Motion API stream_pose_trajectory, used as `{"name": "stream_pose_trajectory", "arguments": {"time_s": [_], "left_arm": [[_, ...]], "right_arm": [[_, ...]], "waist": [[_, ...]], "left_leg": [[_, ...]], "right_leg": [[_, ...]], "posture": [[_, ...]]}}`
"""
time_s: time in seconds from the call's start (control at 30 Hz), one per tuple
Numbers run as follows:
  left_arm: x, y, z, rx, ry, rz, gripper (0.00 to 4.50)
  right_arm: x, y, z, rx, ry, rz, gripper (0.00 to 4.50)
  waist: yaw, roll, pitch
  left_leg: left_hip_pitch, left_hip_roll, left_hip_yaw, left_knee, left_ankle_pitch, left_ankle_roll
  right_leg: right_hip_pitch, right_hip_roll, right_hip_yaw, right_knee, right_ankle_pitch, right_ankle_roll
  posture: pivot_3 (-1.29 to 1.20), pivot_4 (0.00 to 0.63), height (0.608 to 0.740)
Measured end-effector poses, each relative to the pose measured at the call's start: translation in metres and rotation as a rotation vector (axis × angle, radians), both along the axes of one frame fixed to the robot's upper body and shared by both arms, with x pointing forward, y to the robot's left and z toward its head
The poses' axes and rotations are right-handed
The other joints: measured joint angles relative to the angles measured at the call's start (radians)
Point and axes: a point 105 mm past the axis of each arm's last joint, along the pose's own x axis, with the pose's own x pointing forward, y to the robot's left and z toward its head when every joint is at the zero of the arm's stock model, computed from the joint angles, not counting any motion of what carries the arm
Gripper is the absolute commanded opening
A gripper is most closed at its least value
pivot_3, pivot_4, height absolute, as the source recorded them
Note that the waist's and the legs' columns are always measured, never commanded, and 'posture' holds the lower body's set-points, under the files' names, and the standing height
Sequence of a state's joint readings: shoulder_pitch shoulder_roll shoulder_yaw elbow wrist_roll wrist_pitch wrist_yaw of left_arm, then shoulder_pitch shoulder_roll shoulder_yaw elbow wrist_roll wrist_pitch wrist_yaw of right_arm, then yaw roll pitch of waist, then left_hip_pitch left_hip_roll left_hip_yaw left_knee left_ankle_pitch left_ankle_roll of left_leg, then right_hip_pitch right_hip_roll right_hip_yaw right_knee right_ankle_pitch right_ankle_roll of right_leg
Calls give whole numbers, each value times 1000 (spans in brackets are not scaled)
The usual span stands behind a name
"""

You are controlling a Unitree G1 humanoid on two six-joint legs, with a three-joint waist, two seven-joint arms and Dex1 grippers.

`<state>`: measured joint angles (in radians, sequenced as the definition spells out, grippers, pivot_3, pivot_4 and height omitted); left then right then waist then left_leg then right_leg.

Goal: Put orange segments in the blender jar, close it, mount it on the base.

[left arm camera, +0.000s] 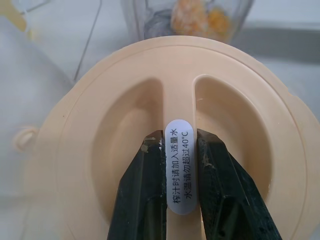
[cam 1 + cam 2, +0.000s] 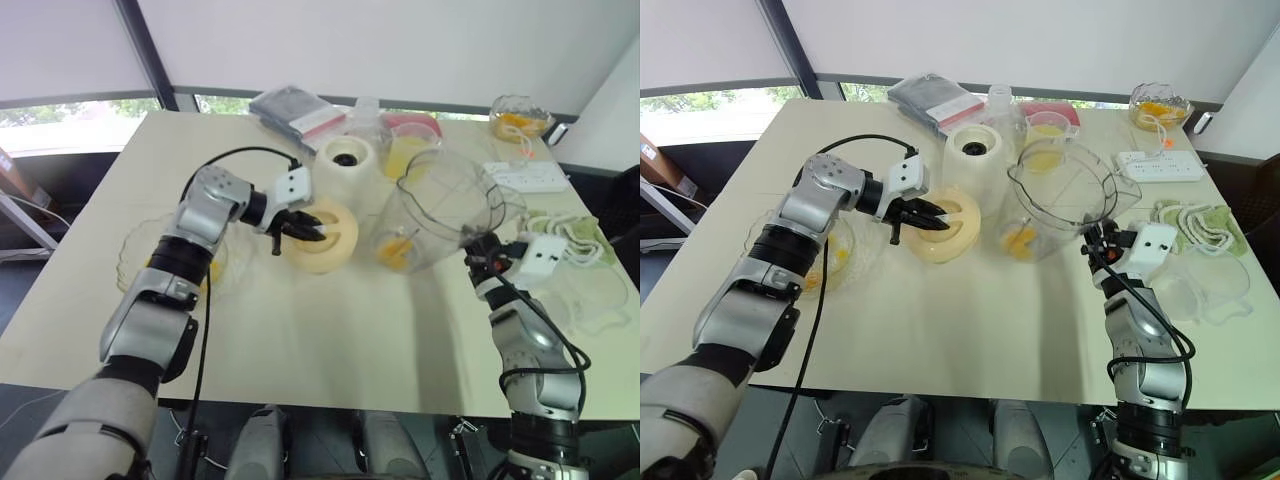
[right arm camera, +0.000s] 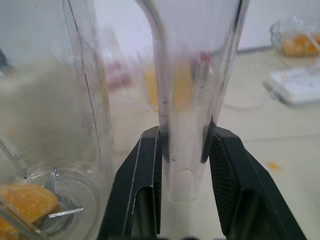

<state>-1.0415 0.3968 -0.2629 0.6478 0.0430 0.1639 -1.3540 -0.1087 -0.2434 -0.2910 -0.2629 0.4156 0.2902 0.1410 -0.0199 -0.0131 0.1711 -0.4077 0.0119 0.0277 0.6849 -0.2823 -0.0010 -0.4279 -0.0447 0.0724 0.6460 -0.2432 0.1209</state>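
A pale cream tabletop [image 2: 330, 340] fills the space below a window blind, cluttered along its far edge. Mid-table stands the large clear plastic blender jar [image 2: 440, 215], bright orange segments [image 2: 395, 250] lying at its bottom by the dark blade. The right gripper [image 3: 182, 150] has its black fingers clamped on the jar's clear side handle [image 3: 192, 75]. Just left of the jar, the left gripper [image 1: 179, 165] is pinched on the central rib of the round cream plastic lid [image 2: 325, 235]. The squat cream-white base [image 2: 345, 160] sits beyond the lid.

The step in hand looks to be closing. Keep the jar steady and upright by its handle, carry the lid level over the rim, centre it, then press down evenly.
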Motion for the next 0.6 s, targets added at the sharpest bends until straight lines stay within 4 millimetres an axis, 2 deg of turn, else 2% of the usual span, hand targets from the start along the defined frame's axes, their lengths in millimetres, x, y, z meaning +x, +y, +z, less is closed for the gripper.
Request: {"name": "stream_pose_trajectory", "arguments": {"time_s": [0.1,0.27,0.43,0.6], "left_arm": [[1,3,0,4,3,4,257],[0,10,1,14,13,3,257],[3,22,16,25,-18,10,257],[5,33,29,27,-27,21,257]], "right_arm": [[-6,7,8,-13,-1,-17,831],[-9,21,-5,-65,75,-11,831],[-9,37,-7,-116,88,28,831],[-9,43,-11,-156,108,41,831]], "waist": [[0,0,0],[1,0,0],[-1,0,0],[0,0,0]], "left_leg": [[0,0,0,0,0,0],[-1,0,0,0,0,0],[-1,0,0,0,0,0],[-1,0,0,0,0,0]], "right_leg": [[0,0,0,-1,0,0],[0,0,0,-1,0,0],[-1,0,0,-1,0,0],[-1,0,0,-1,0,0]], "posture": [[0,150,740],[0,150,740],[0,150,740],[0,150,740]]}}
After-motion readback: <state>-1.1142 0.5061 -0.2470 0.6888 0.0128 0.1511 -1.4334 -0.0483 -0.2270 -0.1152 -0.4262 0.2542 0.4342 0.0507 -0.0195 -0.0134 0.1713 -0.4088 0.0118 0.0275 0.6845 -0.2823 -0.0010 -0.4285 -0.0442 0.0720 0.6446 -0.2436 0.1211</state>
